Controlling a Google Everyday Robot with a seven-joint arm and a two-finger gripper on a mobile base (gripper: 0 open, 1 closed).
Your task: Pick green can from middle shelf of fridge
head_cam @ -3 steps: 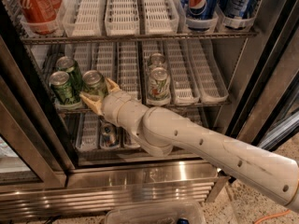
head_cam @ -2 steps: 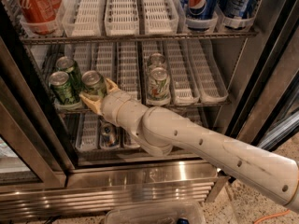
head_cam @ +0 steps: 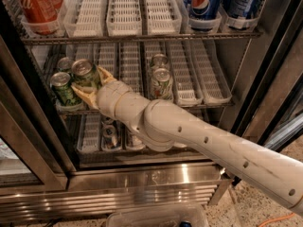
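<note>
The green can (head_cam: 84, 72) has a dull olive body and a silver top, and stands at the left front of the middle shelf (head_cam: 191, 82) in the fridge (head_cam: 142, 183). My gripper (head_cam: 91, 84) reaches into the shelf from the right on a long cream arm. Its yellowish fingers (head_cam: 81, 96) sit on either side of the can's body, closed on it. The can leans slightly and sits a little above the lane.
Two brighter green cans (head_cam: 61, 86) stand just left of the held can. Two whitish cans (head_cam: 161, 82) stand in a middle lane. Red cans (head_cam: 35, 6) and blue cans (head_cam: 203, 4) are on the rack above, small cans (head_cam: 111, 134) below. A dark door edge (head_cam: 28, 93) is at left.
The green can has shifted slightly up and to the left with the gripper's fingers around it. The other cans have not moved.
</note>
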